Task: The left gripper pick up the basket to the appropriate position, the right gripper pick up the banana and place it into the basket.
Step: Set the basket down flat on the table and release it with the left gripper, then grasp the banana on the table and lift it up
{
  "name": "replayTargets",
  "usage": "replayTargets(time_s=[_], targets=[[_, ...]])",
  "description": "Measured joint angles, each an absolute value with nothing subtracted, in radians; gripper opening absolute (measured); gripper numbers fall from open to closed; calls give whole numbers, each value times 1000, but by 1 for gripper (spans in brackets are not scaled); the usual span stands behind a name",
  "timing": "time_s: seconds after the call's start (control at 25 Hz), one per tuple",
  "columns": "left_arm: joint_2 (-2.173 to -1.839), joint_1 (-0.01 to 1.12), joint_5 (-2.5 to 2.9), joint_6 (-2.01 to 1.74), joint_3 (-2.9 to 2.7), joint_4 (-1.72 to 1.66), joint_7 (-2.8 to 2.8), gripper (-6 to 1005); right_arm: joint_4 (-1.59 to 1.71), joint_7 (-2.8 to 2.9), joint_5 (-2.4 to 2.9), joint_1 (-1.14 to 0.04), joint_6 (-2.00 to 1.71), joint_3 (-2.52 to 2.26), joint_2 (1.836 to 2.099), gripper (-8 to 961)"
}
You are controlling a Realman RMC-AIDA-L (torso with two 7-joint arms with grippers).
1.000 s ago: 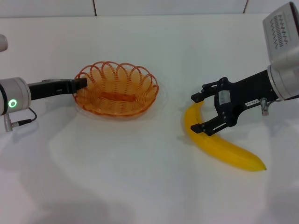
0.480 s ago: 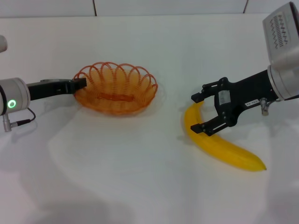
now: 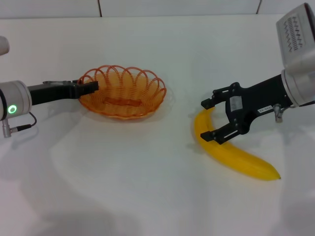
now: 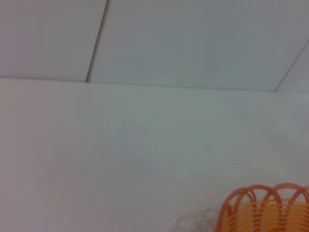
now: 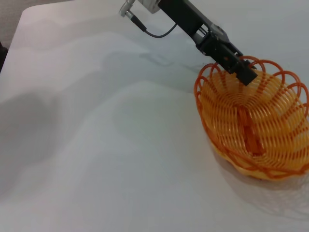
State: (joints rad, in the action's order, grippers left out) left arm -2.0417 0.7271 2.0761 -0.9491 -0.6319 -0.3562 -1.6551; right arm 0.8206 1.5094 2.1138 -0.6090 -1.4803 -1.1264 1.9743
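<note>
Banana between open right gripper fingers, on table.

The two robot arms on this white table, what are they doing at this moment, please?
The left pincer is opening at the rim of the orange basket, at the end toward the robot's left. The right pincer is open, with one finger on each side of the upper end of the banana. The banana lies on the table, not yet gripped, and the basket holds nothing.
</note>
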Motion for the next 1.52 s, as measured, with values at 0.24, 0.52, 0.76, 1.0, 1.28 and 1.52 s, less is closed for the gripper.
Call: replayTargets(time_s=[0.24, 0.52, 0.76, 1.0, 1.28, 1.52], targets=[[-2041, 711, 2079, -969, -638, -407, -1642, 586, 821, 1509, 2114, -608, -1480, -1125, 1974, 893], [-2042, 658, 1991, -1017, -638, -487, -1490, 662, 821, 1509, 2114, -608, -1480, -1124, 1974, 893], [-2039, 597, 1872, -1149, -637, -513, -1291, 658, 821, 1509, 2114, -608, -1471, -1124, 1977, 894], [-2036, 535, 1860, -1243, -636, -548, -1209, 653, 821, 1509, 2114, -605, -1411, -1124, 1992, 894], [-2033, 453, 1928, -1351, -639, -606, -1174, 651, 824, 1509, 2105, -605, -1351, -1122, 2015, 893], [-2032, 387, 1936, -1423, -637, -620, -1108, 650, 824, 1509, 2093, -602, -1295, -1120, 2029, 893]])
